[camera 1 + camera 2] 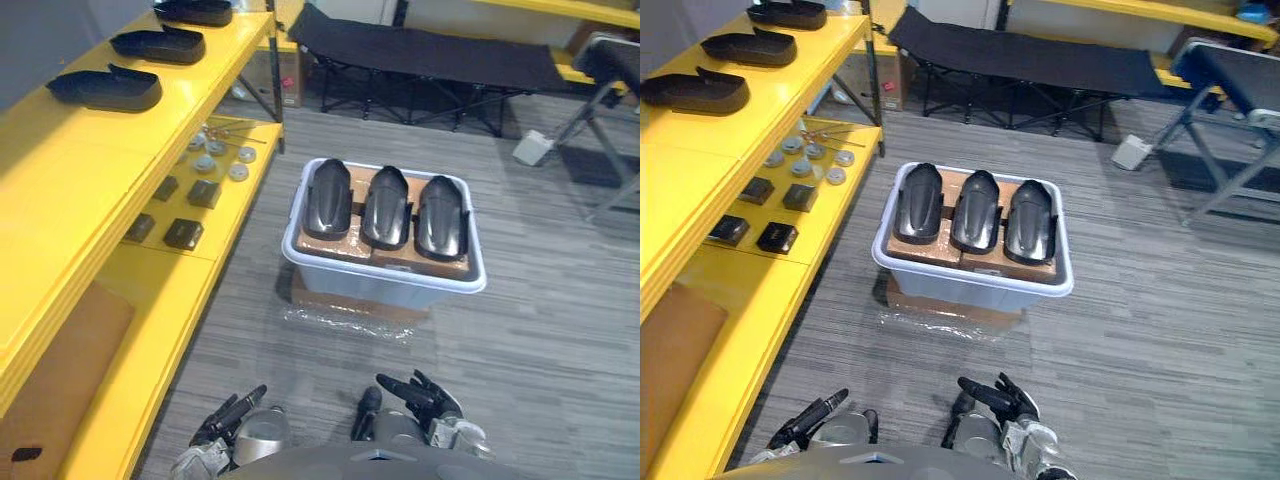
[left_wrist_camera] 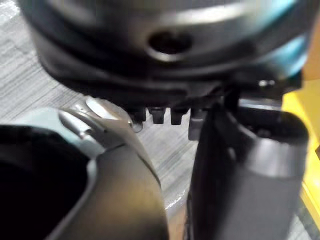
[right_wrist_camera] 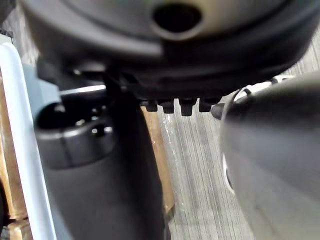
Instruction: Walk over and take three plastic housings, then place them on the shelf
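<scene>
Yellow shelf [image 1: 60, 190] at left: shelved black housings [image 1: 105, 88], three in a row, lie on its top level; small black boxes [image 1: 184, 233] and round discs [image 1: 205, 163] sit on the level below. Left hand [image 1: 232, 413] low in the view, fingers straight and relaxed, holding nothing. White plastic bin [image 1: 385, 285] stands on the grey floor [image 1: 540, 330] ahead, near the shelf; three plastic housings [image 1: 385, 207] lie side by side in it on cardboard boxes [image 1: 330, 245]. Right hand [image 1: 425, 398] low, fingers loosely extended, empty
</scene>
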### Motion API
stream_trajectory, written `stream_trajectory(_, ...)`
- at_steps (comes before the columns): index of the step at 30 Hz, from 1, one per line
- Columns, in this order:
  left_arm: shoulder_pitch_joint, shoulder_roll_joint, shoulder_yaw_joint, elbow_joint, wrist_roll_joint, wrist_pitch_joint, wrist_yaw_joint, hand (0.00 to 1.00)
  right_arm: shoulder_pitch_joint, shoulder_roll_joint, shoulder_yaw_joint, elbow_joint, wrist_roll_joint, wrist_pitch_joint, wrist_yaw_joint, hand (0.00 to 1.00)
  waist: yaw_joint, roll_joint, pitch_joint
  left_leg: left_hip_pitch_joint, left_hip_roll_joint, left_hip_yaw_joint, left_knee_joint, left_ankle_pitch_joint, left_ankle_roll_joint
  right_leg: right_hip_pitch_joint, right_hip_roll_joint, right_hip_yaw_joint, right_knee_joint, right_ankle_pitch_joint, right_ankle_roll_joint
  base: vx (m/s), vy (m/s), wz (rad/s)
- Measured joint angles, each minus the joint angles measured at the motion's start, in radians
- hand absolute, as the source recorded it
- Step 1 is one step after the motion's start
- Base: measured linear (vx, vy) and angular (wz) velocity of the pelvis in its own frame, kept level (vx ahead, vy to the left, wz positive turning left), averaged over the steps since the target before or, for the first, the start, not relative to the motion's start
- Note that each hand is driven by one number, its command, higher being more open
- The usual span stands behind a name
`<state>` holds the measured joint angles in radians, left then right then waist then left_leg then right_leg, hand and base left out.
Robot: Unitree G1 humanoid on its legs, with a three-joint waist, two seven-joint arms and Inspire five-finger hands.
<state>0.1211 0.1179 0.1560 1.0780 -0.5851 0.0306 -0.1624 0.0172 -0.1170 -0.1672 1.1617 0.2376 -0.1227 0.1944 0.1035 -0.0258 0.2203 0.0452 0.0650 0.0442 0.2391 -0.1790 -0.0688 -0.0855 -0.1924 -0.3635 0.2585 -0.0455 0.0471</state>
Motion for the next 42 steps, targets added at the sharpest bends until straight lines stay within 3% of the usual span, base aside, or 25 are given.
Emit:
stream_trajectory(4, 0.013, -0.006, 0.003, 0.000, -0.035, 0.017, 0.031, 1.00, 0.004, -0.001, -0.010, 0.009, -0.030, -0.001, -0.009, 1.00, 0.007, 0.005, -0.030, 0.001, 0.035, -0.038, 0.034, -0.049, -0.024, 0.000, 0.018, -0.031, 0.092, -0.103, -0.015, 0.16, -0.111, 0.29)
stream_trajectory(6, 0.034, -0.020, 0.016, 0.002, -0.049, 0.017, 0.048, 1.00, 0.002, -0.001, 0.004, 0.014, -0.036, -0.001, -0.019, 1.00, 0.007, 0.014, -0.047, -0.003, 0.055, -0.034, 0.044, -0.064, -0.024, 0.000, 0.039, -0.030, 0.083, -0.113, -0.020, 0.18, -0.055, -0.06)
stream_trajectory(8, 0.040, -0.038, 0.040, 0.013, -0.041, 0.007, 0.040, 1.00, 0.004, -0.001, 0.014, 0.013, -0.034, -0.005, -0.051, 1.00, 0.005, 0.040, -0.070, -0.108, 0.082, -0.007, 0.267, -0.086, -0.041, 0.024, 0.067, -0.040, 0.032, -0.112, -0.019, 0.21, 0.009, 0.04)
stream_trajectory(10, 0.040, -0.066, 0.061, 0.017, -0.031, -0.042, 0.033, 1.00, 0.017, -0.018, 0.022, 0.012, -0.029, -0.017, -0.095, 1.00, 0.003, 0.072, -0.073, -0.219, 0.106, -0.014, 0.507, -0.084, -0.058, 0.101, 0.090, -0.037, -0.038, -0.100, -0.020, 0.24, 0.113, 0.18)
stream_trajectory(12, 0.045, -0.080, 0.057, 0.014, -0.031, -0.065, 0.021, 1.00, 0.013, -0.036, 0.038, 0.010, -0.030, -0.048, -0.114, 1.00, 0.006, 0.091, -0.077, -0.239, 0.109, 0.014, 0.473, -0.101, -0.041, 0.118, 0.085, -0.019, -0.046, -0.093, -0.019, 0.20, 0.207, -0.16)
stream_trajectory(13, 0.045, -0.082, 0.053, 0.014, -0.031, -0.077, 0.012, 1.00, 0.001, -0.039, 0.046, -0.003, -0.034, -0.083, -0.123, 1.00, 0.006, 0.096, -0.075, -0.259, 0.110, 0.018, 0.375, -0.104, -0.021, 0.108, 0.072, -0.001, -0.048, -0.097, 0.000, 0.23, 0.355, -0.53)
stream_trajectory(14, 0.040, -0.075, 0.046, 0.014, -0.031, -0.083, 0.006, 1.00, -0.004, -0.034, 0.055, -0.026, -0.034, -0.116, -0.135, 1.00, 0.005, 0.091, -0.071, -0.279, 0.111, 0.007, 0.256, -0.050, -0.014, 0.094, 0.056, 0.025, -0.045, -0.098, 0.026, 0.20, 0.323, -0.61)
stream_trajectory(15, 0.037, -0.069, 0.044, 0.015, -0.032, -0.090, 0.006, 1.00, -0.004, -0.027, 0.060, -0.031, -0.033, -0.132, -0.142, 1.00, 0.006, 0.084, -0.073, -0.267, 0.093, 0.025, 0.231, -0.027, -0.009, 0.082, 0.036, 0.052, -0.033, -0.100, 0.039, 0.24, 0.333, -0.44)
stream_trajectory(16, 0.032, -0.043, 0.030, 0.010, -0.033, -0.111, 0.011, 1.00, -0.009, -0.002, 0.072, -0.040, -0.033, -0.158, -0.150, 1.00, 0.006, 0.036, -0.074, -0.229, 0.036, 0.050, 0.146, 0.017, 0.008, 0.057, 0.013, 0.106, -0.050, -0.083, 0.073, 0.15, 0.165, -0.12)
stream_trajectory(18, -0.014, -0.018, -0.011, -0.014, -0.040, -0.139, 0.028, 1.00, -0.007, 0.004, 0.084, -0.041, -0.034, -0.189, -0.160, 1.00, -0.002, 0.005, -0.053, -0.227, -0.012, 0.051, 0.100, 0.033, 0.020, 0.056, -0.008, 0.126, -0.095, -0.066, 0.095, 0.18, 0.141, 0.20)
stream_trajectory(23, -0.085, -0.010, -0.073, -0.047, -0.045, -0.143, 0.048, 1.00, 0.024, 0.022, 0.159, -0.136, -0.035, -0.201, -0.152, 1.00, -0.001, 0.000, -0.041, -0.144, -0.027, 0.070, 0.020, 0.036, 0.026, 0.105, -0.015, 0.132, -0.118, -0.014, 0.091, 0.18, 0.100, -0.07)
stream_trajectory(26, -0.082, -0.021, -0.070, -0.041, -0.045, -0.138, 0.061, 1.00, 0.105, 0.032, 0.252, -0.297, -0.034, -0.163, -0.159, 1.00, -0.010, -0.010, -0.046, -0.100, -0.015, 0.097, -0.037, 0.037, 0.026, 0.105, -0.002, 0.164, -0.122, -0.014, 0.091, 0.11, -0.023, -0.31)
stream_trajectory(28, -0.081, -0.013, -0.060, -0.013, -0.049, -0.128, 0.072, 1.00, 0.178, 0.032, 0.324, -0.452, -0.034, -0.096, -0.163, 1.00, -0.039, -0.014, -0.045, -0.083, 0.000, 0.113, -0.070, 0.038, 0.023, 0.097, 0.012, 0.180, -0.123, -0.013, 0.091, 0.09, -0.027, -0.24)
stream_trajectory(31, -0.069, -0.013, -0.014, 0.021, -0.055, -0.107, 0.073, 1.00, 0.261, 0.009, 0.410, -0.668, -0.032, -0.035, -0.158, 1.00, -0.051, -0.022, -0.043, -0.043, 0.019, 0.148, -0.100, 0.046, 0.015, 0.101, 0.028, 0.210, -0.123, 0.003, 0.073, 0.05, -0.009, -0.33)
stream_trajectory(34, -0.062, -0.013, 0.033, 0.036, -0.071, -0.092, 0.069, 1.00, 0.287, 0.000, 0.457, -0.829, -0.025, -0.012, -0.123, 1.00, -0.055, -0.044, -0.054, -0.030, 0.027, 0.161, -0.110, 0.052, 0.015, 0.102, 0.037, 0.221, -0.129, 0.011, 0.070, 0.02, -0.009, -0.18)
stream_trajectory(37, -0.042, -0.019, 0.087, 0.048, -0.071, -0.094, 0.060, 1.00, 0.274, 0.000, 0.491, -0.934, 0.024, 0.010, -0.066, 1.00, -0.055, -0.064, -0.067, -0.028, 0.033, 0.172, -0.110, 0.060, 0.013, 0.109, 0.043, 0.226, -0.155, 0.032, 0.066, -0.02, -0.009, -0.11)
stream_trajectory(42, -0.031, -0.021, 0.131, 0.069, -0.071, -0.095, 0.049, 1.00, 0.262, -0.008, 0.536, -0.981, 0.057, 0.034, 0.035, 1.00, -0.055, -0.070, -0.071, -0.019, 0.033, 0.172, -0.124, 0.069, 0.011, 0.123, 0.046, 0.224, -0.177, 0.042, 0.063, -0.09, -0.021, -0.02)
